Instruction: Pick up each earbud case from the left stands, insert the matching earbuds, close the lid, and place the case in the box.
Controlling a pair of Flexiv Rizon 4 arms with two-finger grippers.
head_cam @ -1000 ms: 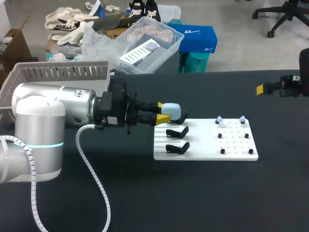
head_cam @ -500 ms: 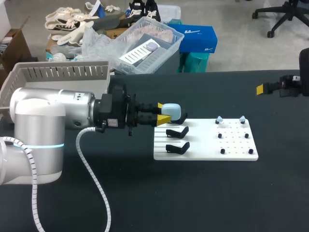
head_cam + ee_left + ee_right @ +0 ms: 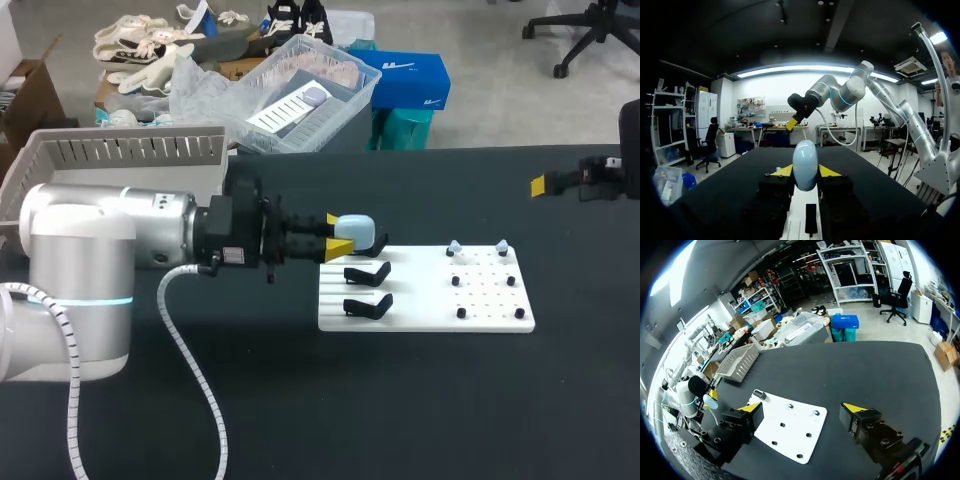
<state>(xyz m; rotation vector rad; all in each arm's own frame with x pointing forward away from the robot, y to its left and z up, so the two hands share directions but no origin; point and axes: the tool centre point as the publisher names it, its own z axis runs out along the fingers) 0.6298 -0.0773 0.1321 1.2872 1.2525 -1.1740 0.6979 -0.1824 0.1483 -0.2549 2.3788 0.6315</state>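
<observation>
While the black surface (image 3: 420, 400) carries the white board (image 3: 420, 318), the left gripper (image 3: 338, 231) is clamped on the pale blue earbud case (image 3: 356, 229) just beside the stands (image 3: 368, 273) (the right gripper (image 3: 802, 409) is well apart, its jaws open). The smooth rounded case may slip or twist in this grip, so the earbuds (image 3: 454, 247) would not seat.

A white flat plastic board (image 3: 428, 312) lies mid-table on the black tabletop (image 3: 420, 400), with three black forked stands (image 3: 367, 272) on its left half, one before the other, and two small pale blue earbuds (image 3: 454, 247) on the far pegs of its right half. The pale blue rounded earbud case (image 3: 358, 229) sits at the board's far left corner, behind the stands, clamped from both sides between the fingers of the left gripper (image 3: 337, 231), which lies to its left. A grey slatted plastic basket (image 3: 130, 150) stands at the table's far left, and the right gripper (image 3: 803, 407) hangs with fingers spread, well off beyond the board's far right corner
</observation>
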